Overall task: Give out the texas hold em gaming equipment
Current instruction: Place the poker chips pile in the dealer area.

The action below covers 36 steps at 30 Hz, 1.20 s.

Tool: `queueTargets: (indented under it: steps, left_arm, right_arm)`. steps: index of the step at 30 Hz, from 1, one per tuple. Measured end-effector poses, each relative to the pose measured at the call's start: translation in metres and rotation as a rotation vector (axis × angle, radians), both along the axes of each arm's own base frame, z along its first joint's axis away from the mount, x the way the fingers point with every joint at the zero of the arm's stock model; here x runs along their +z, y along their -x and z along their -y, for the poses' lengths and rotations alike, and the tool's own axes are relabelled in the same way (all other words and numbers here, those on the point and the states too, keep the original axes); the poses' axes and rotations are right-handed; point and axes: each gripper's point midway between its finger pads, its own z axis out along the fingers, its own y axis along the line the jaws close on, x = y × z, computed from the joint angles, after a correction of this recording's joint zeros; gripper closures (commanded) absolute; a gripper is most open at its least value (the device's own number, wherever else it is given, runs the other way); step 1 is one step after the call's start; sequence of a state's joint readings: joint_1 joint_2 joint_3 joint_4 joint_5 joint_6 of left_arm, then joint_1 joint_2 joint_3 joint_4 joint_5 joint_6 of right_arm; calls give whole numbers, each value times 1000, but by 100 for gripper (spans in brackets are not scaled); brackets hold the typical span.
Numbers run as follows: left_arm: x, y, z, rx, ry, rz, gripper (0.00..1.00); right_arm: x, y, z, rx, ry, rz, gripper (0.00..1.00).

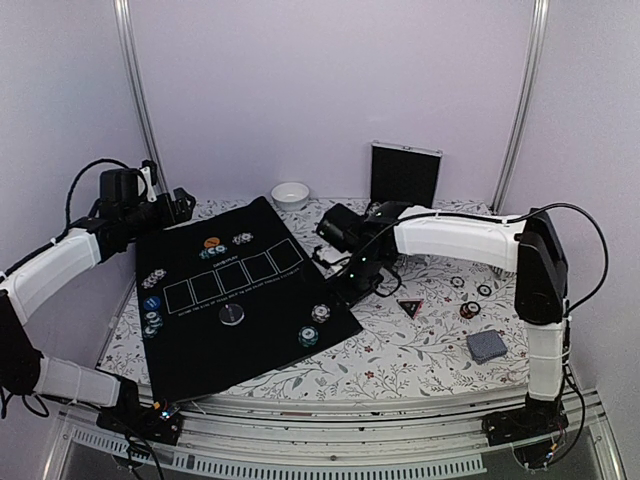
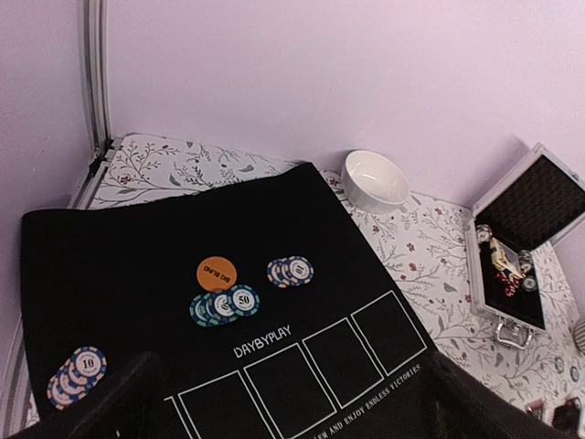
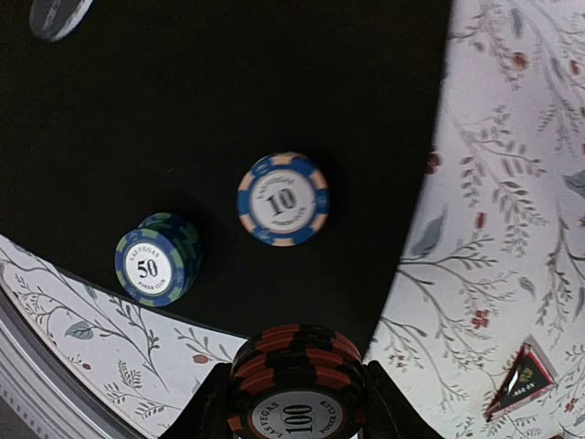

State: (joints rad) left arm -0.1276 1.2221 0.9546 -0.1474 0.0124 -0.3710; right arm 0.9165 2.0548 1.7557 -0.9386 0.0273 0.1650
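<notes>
Floral tablecloth [image 1: 420, 350], black mat [image 1: 200, 340] across it. A red-black 100 chip stack [image 3: 295, 389] sits clamped in the right gripper [image 3: 297, 407] over the mat's near right edge, near the 10 stack [image 3: 282, 198]. Likely next: lower it onto bare mat and release. The left gripper [image 2: 292, 412] gapes wide at far left.

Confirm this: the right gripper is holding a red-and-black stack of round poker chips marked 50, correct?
Wrong on the marking: the red-and-black stack of round poker chips held in the right gripper reads 100, not 50. The right wrist view shows it.
</notes>
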Motion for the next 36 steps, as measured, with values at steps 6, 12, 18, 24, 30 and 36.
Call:
queueTargets:
  steps: [6,12,18,24,30,36]
  left_arm:
    - [-7,-2,0,-9,16,-21,2]
    - [-8,-3,-1,-8,24,-25,2]
    - [-8,-3,-1,-10,29,-26,2]
    - [-9,-3,0,-15,33,-27,2]
    - [-9,-3,-1,-13,36,-28,2]
    - [-9,-3,-2,-12,37,-28,2]
  right_arm:
    - [-44,35,-20,113,78,-92,98]
    - [-59,30,-22,112,107,-106,97]
    - [-76,25,-20,115,164,-100,97]
    - [-81,23,-16,113,207,-86,68]
    - [-81,21,-11,112,239,-70,48]
    - [-78,20,-12,112,240,-63,39]
